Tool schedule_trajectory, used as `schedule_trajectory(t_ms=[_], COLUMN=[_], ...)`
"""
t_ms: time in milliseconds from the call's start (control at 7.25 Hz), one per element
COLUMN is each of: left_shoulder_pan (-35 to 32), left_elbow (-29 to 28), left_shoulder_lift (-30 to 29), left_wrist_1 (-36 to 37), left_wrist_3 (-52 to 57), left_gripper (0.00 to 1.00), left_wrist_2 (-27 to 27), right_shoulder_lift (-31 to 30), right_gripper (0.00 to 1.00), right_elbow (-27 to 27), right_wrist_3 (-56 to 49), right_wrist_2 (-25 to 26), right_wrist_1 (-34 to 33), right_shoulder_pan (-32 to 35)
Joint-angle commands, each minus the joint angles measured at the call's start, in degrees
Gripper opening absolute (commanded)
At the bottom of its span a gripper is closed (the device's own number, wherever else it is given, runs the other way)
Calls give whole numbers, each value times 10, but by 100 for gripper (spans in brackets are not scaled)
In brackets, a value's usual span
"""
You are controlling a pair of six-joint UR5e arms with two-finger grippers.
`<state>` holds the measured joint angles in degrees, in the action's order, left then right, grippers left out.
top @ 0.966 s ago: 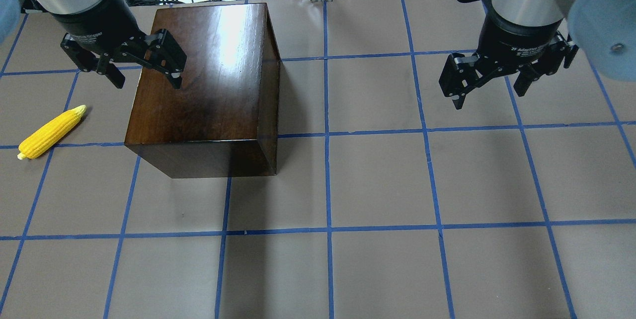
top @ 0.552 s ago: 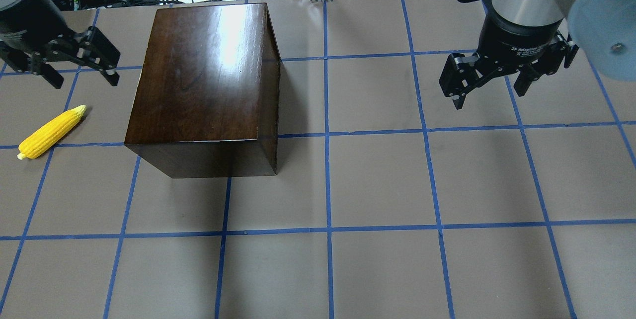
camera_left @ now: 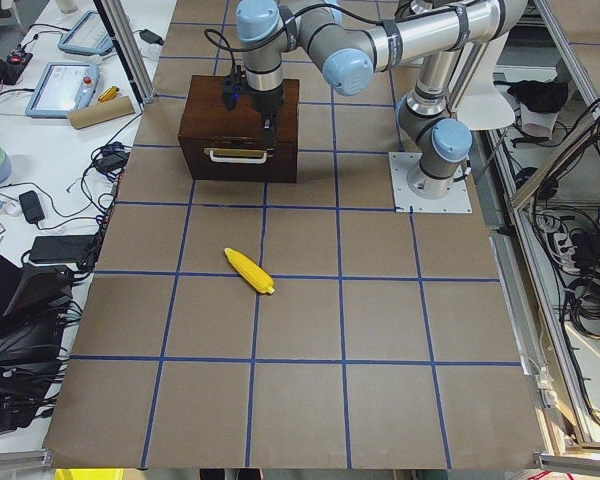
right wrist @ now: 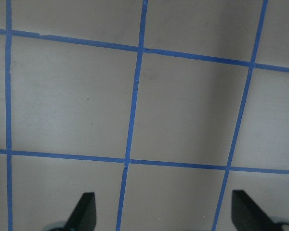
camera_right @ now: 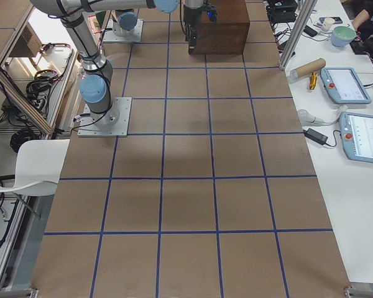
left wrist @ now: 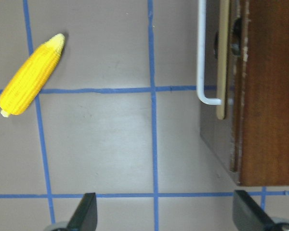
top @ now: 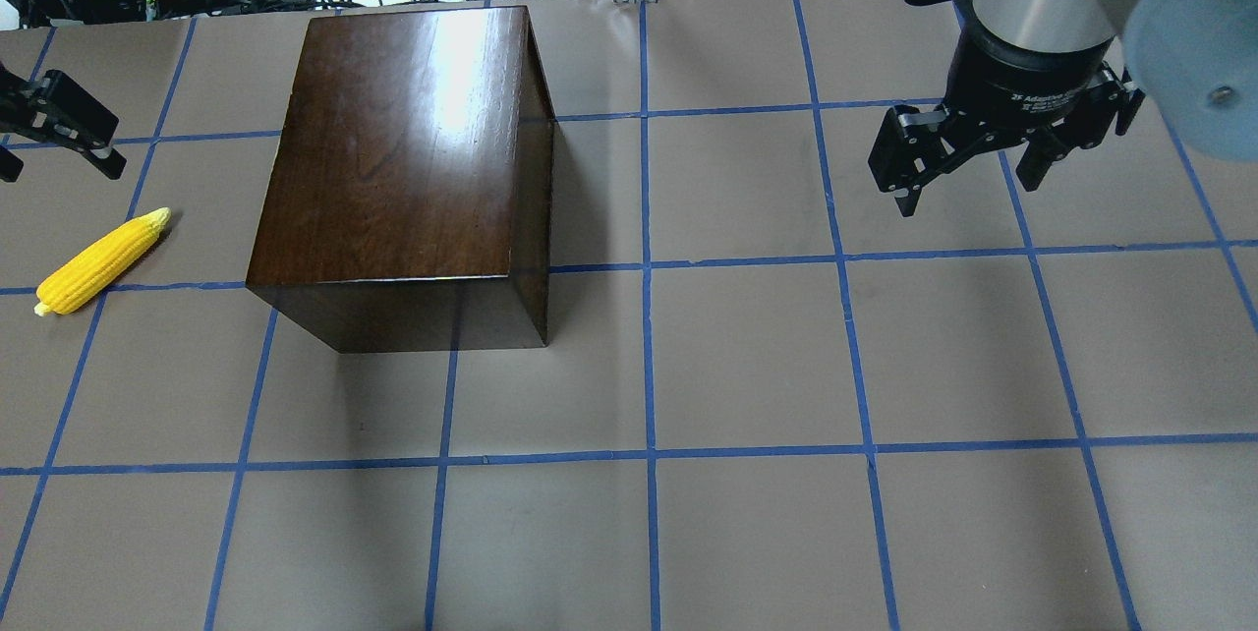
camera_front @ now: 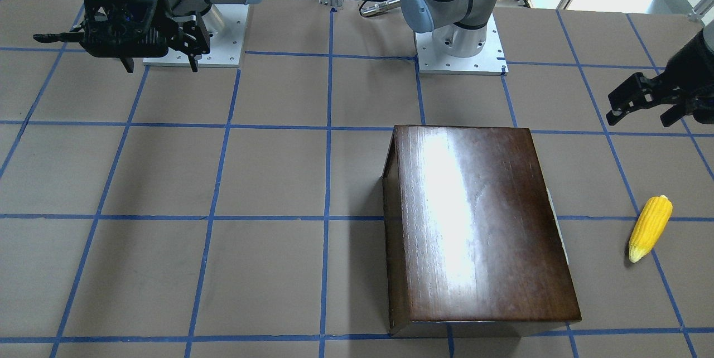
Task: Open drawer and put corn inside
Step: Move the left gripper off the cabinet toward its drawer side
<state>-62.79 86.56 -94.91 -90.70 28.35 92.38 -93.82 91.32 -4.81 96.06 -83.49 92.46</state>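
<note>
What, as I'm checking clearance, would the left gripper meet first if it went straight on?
The left gripper likely meets the bare brown paper table, between yellow corn cob and dark-brown wooden box.

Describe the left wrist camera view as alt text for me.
Looking straight down at the taped table: a yellow corn cob lies upper left, apart from a dark wooden box at the right edge, whose front carries a white bar handle. The open left gripper frames the bottom edge, holding nothing.

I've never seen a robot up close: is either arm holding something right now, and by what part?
Nothing is held. The left gripper and right gripper hang open and empty; the corn lies alone on the table.
</note>
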Motion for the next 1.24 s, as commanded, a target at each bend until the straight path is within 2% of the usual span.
schedule_trajectory(t_ms=[0,552,828,1103], left_shoulder_pan=[6,7,7,9], left_elbow=[1,10,6,5], left_shoulder_lift=[-55,-158,-179,-177], left_wrist_1=[44,147,151,129], left_wrist_3=[9,9,8,20], left_gripper=[100,100,100,100], left_wrist_2=[1,0,-16,-127], right_shoulder_lift=[0,0,0,-1], right_gripper=[100,100,100,100], right_elbow=[0,0,0,0], right_wrist_3=[0,0,0,1], right_wrist_2=[0,0,0,-1], right_wrist_1=[0,0,0,0], right_shoulder_pan=[0,0,0,0])
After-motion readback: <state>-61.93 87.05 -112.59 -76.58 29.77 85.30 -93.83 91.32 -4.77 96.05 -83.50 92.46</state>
